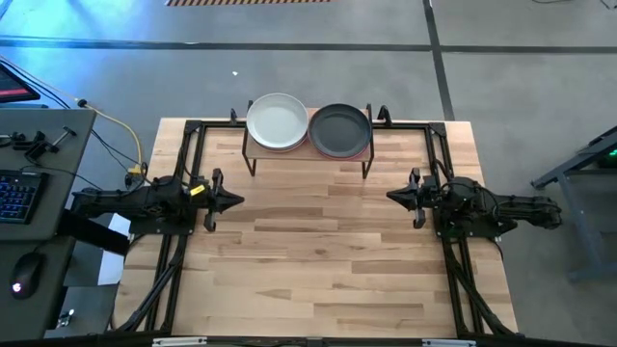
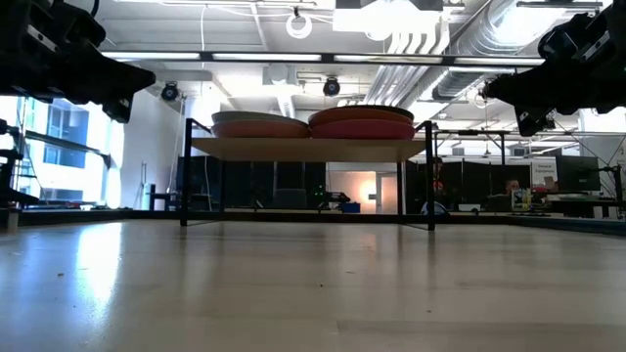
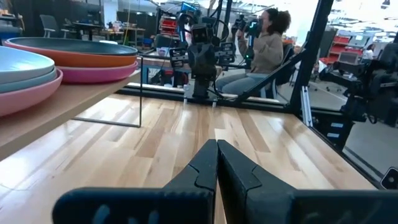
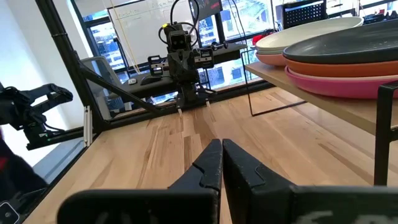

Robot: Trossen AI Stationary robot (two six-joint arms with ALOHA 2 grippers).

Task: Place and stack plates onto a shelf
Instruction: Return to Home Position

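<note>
Two stacks of plates stand side by side on the shelf (image 1: 308, 152) at the table's far edge. The left stack (image 1: 278, 121) has a pale grey-white plate on top; the right stack (image 1: 339, 130) has a dark grey plate on top, over terracotta and magenta ones (image 4: 348, 73). The shelf's light wood top rests on thin black legs (image 2: 186, 171). My left gripper (image 1: 239, 200) hangs shut at the table's left side, pointing level toward the middle. My right gripper (image 1: 390, 196) hangs shut at the right side, facing it. Both are well clear of the shelf and hold nothing.
Black frame rails (image 1: 188, 145) run along the table's left, right and far edges around the shelf. A bare stretch of wooden tabletop (image 1: 318, 260) lies between and in front of the arms. A seated person (image 3: 264, 46) shows beyond the table's right side. A desk with a keyboard (image 1: 19, 193) stands left.
</note>
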